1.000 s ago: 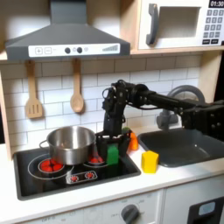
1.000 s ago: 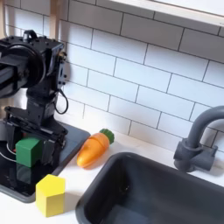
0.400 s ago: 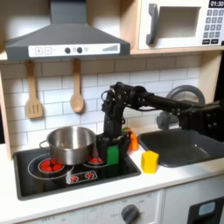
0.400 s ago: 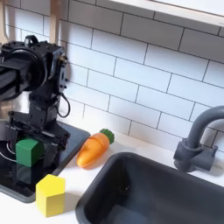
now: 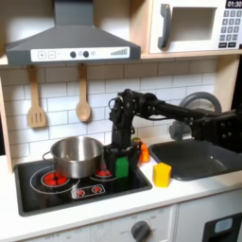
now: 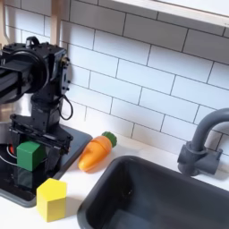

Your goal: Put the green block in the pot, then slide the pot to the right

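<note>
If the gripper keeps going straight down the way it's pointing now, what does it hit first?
Most likely the green block: the gripper points down right above it in the first exterior view, the fingers seeming to flank the block's top. Below the block is the black stovetop. How close they are is unclear.

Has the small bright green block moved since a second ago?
No. The small bright green block sits in the same place relative to the yellow block in the second exterior view, between the gripper's fingers.
</note>
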Robot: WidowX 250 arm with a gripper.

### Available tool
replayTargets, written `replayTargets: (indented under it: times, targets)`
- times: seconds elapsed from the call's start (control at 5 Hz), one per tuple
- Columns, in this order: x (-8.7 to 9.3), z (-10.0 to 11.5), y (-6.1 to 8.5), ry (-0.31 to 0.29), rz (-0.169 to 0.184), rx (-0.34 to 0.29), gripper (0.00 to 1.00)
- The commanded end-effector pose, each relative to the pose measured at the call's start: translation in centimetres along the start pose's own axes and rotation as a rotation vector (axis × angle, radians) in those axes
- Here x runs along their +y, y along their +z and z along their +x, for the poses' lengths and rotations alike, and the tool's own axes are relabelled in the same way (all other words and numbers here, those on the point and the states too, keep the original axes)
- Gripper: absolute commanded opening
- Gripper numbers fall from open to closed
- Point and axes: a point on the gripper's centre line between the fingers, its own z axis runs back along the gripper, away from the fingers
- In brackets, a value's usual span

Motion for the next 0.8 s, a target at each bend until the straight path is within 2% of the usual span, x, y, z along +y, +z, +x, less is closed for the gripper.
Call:
replayTargets:
  times: [0.0,0.2,0.6]
  targets:
    - [-0.5,-0.4,0.1,-0.002,-0.014,-0.005,0.00]
    - [-0.7,-0.3,0.4,-0.013,-0.013,-0.034,0.00]
    - [-0.6,-0.2,2.8,-0.032,-0.038,-0.115,0.00]
